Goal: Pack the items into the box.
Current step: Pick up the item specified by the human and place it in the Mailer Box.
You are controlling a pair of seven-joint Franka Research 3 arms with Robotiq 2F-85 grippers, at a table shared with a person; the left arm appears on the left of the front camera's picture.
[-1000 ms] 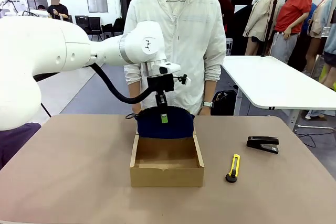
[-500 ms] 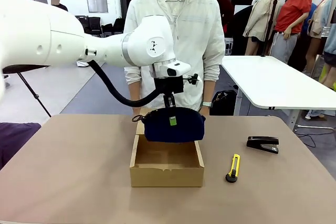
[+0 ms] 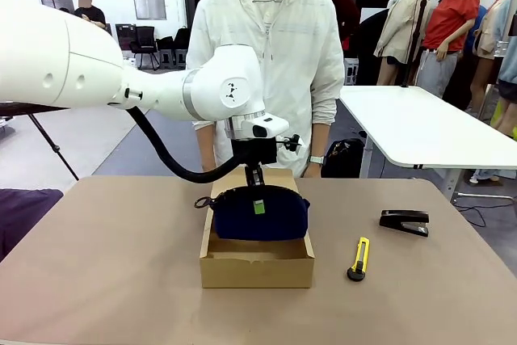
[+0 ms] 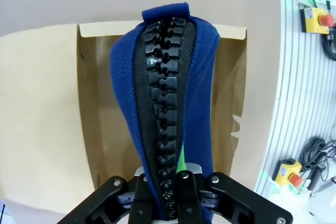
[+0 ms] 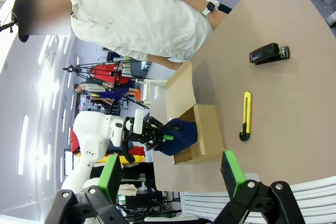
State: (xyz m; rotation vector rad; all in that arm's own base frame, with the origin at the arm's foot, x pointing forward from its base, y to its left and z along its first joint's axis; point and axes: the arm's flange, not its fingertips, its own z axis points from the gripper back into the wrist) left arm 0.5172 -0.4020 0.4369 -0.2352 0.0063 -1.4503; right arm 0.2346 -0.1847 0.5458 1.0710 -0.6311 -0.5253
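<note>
Lower now than a moment ago, the pouch (image 3: 260, 214) sinks with its bottom inside the box (image 3: 257, 268), hanging from the left claw (image 3: 257, 199), which is clenched on its top edge. It is a soft navy fabric bundle, nearly as wide as the box. In the left wrist view a black, chunky-toothed zip runs along its spine to a small blue loop at the far end. The box is plain tan cardboard, its flap raised at 12 o'clock. A black stapler (image 3: 404, 222) lies on the desk (image 3: 121, 264) at 3 o'clock from the box. A yellow knife (image 3: 359, 258) lies at 4 o'clock. The right claw (image 5: 170, 174) is released, with nothing between its green pads. The desk is pale brown. A person (image 3: 275, 62) in a white jacket stands at 12 o'clock, and a white table (image 3: 420, 127) stands behind at 2 o'clock.
</note>
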